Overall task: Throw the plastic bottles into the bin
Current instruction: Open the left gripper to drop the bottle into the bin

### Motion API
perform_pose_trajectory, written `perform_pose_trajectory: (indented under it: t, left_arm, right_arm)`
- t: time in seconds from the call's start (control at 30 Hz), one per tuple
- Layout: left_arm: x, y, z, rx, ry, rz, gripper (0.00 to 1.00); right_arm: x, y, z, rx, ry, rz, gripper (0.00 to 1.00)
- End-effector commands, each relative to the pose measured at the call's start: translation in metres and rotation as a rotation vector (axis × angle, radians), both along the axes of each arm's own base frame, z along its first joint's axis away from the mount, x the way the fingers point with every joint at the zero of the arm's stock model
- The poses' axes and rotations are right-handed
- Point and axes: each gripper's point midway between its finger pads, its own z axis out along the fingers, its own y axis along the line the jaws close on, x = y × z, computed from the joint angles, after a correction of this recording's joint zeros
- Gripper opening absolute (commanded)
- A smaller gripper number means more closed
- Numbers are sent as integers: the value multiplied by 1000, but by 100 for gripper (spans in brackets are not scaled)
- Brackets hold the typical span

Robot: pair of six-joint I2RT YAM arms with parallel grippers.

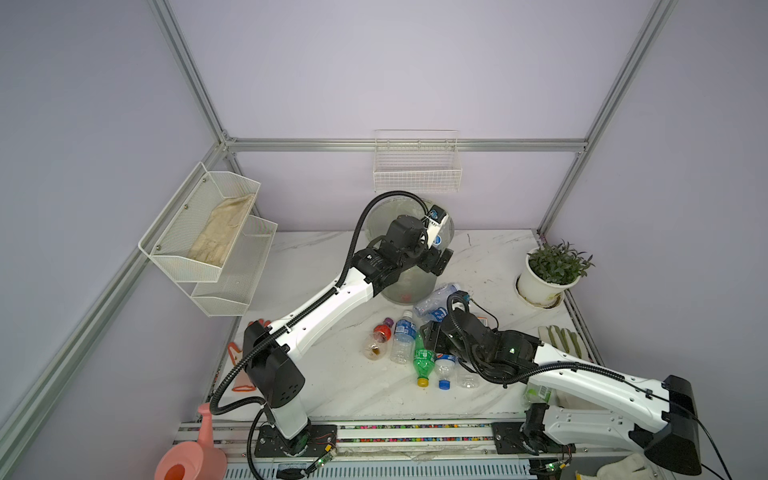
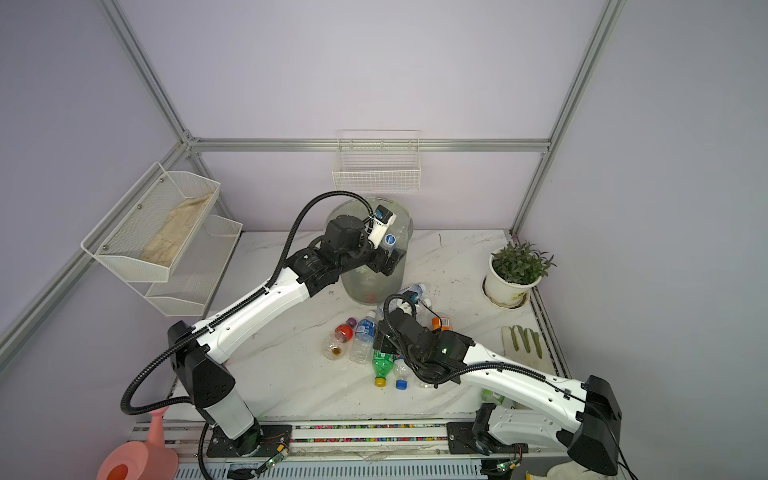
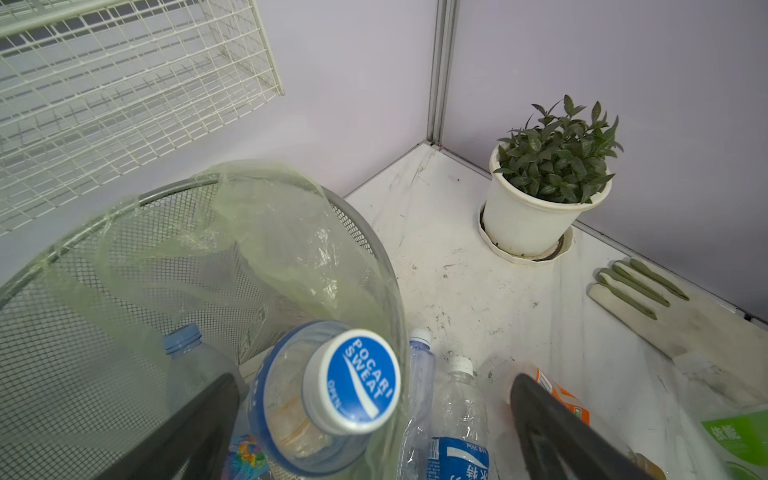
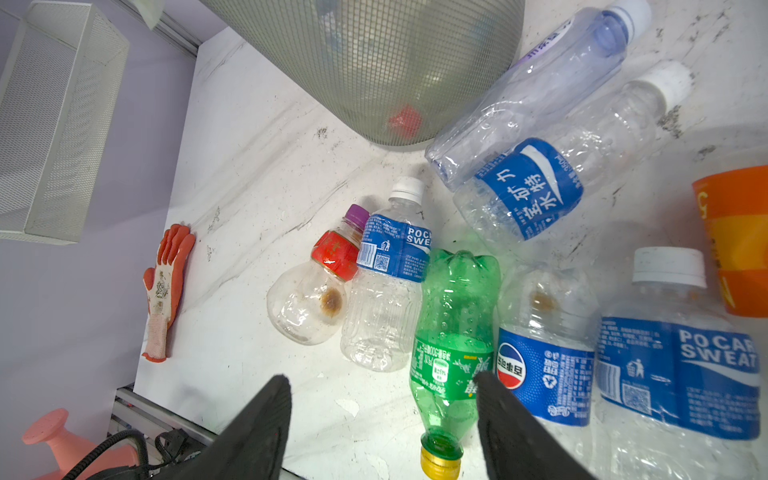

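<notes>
- Over the bin [image 1: 409, 286], at the back of the table [image 1: 332, 386], the left gripper [image 3: 372, 380] hangs with its jaws thrown wide apart, and a bottle with a blue-and-white cap [image 3: 291, 415] sits between them, cap up toward the wrist camera.
- That bottle lies close to one finger [image 3: 199, 424] with a clear gap to the other, so nothing pinches it. I'd call this the let-go, done right over the mouth so it drops inside the pale-green liner [image 3: 282, 249] rather than off the rim.
- Down inside, another clear bottle [image 3: 187, 357] shows against the mesh.
- Nearer the front, the right gripper [image 4: 382, 376] hovers low over the pile, jaws partly spread and holding nothing.
- A green bottle [image 4: 453, 324] lies on its side just under it, its yellow cap toward the table's front edge and one finger overlapping its label. That looks like the next pick being lined up across the slim body.
- The remaining bottles crowd the table just in front of the bin. A red-labelled one [image 4: 332, 257] touches a blue-labelled one [image 4: 390, 266], more blue labels lie beside the green, and two clear ones [image 4: 540, 83] lie just beside the bin's base.
- Plenty are left to throw, by my reckoning, and the tight packing is the worry: a closing finger could nudge a neighbour.
</notes>
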Motion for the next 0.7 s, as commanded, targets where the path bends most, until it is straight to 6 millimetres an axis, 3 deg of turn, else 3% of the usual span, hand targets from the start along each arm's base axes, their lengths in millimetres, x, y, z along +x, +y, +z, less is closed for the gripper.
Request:
perform_pose_trajectory:
  t: [0.0,0.2,0.37,0.5,0.67]
  left_arm:
    - [10,7,63,-36,-125,54,100]
    - [33,23,67,-87,-96,132,100]
    - [60,62,63,-151,-25,243,100]
    - [62,92,71,-224,-6,309,100]
    - [54,98,79,-253,-16,301,100]
  right_arm:
    - [-2,-5,2,0,0,-19,72]
    - [-6,-11,2,17,9,-24,73]
    - [-7,-14,4,18,5,-26,73]
    - [-9,-19,4,23,3,-34,72]
    - [-9,-16,2,33,4,-29,72]
